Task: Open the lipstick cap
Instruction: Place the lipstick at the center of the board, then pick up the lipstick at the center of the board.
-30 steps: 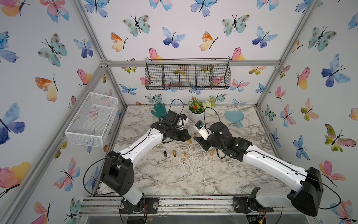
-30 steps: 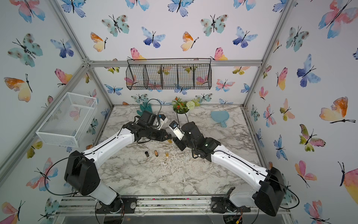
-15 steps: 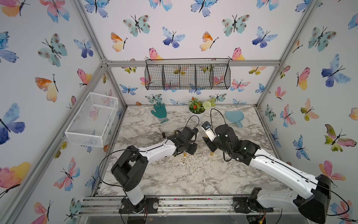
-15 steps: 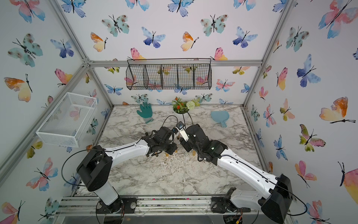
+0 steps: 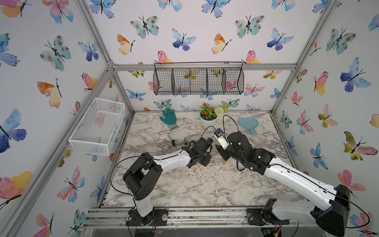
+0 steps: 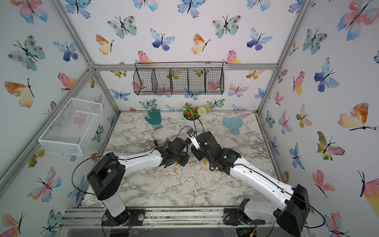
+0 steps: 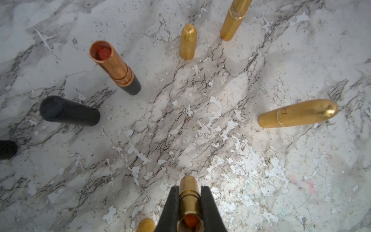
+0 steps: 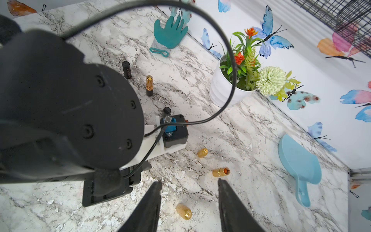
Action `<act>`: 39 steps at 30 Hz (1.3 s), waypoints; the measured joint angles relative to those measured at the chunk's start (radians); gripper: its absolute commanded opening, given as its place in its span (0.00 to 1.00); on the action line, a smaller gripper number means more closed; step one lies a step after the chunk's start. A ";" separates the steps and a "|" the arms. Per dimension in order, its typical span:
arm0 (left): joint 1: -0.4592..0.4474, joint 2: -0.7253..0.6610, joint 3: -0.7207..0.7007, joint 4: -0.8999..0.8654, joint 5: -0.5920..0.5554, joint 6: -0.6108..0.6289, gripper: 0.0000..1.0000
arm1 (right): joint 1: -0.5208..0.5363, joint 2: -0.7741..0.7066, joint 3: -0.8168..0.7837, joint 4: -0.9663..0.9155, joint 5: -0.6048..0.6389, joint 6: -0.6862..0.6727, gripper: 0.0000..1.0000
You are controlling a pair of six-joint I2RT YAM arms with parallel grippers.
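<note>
Left wrist view: a gold metal lipstick tube (image 7: 189, 197), cap off and red stick showing at its open end, is seen clamped upright between the close-set jaws of the left gripper (image 7: 189, 188), near the middle of the marble tabletop (image 7: 220, 140). Just to the right, the right gripper (image 8: 189, 181) is poised with jaws apart and empty, a gold bullet-shaped cap (image 8: 183, 211) resting on the marble close by.

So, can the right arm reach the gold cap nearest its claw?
Probably yes: the right claw is open and empty, and the gold cap sits on bare table in line with its gap, nothing between them.
</note>
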 measured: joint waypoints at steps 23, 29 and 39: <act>-0.023 0.032 0.159 -0.103 -0.042 0.014 0.50 | 0.000 0.002 0.023 -0.051 0.003 0.010 0.48; -0.025 0.040 0.314 -0.201 -0.012 0.036 0.50 | 0.000 -0.065 0.080 -0.105 0.027 0.026 0.48; -0.069 0.144 0.447 -0.254 0.055 0.053 0.52 | 0.000 -0.291 0.131 -0.143 0.153 0.065 0.49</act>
